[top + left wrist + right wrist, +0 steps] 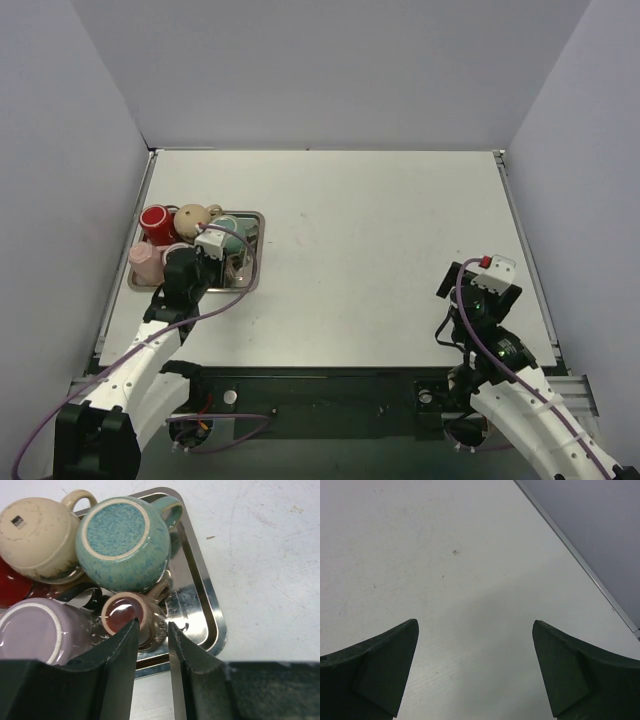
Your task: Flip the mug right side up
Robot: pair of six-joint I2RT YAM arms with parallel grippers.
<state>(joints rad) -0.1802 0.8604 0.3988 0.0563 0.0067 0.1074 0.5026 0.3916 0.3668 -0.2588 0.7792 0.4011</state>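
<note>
Honestly, the small brown mug (131, 616) only shows in the left wrist view; from above it's hidden. I count five mugs (122, 540) there, in one tray (212, 625). The brown one sits base-up, axis vertical. The left pincer (151, 627) is half-closed over it, and I can't tell if it's gripping. The right pincer (475, 622) is wide open, empty, over the counter (445, 555).

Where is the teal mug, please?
Left wrist view: the teal mug sits upside down in the tray, right of the beige mug, beyond the brown mug.

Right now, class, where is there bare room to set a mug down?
Free: the table from the right rim of the tray across to the right claw, and behind the tray to the back wall. Crowded: the tray, packed with mugs, left claw over it.
</note>
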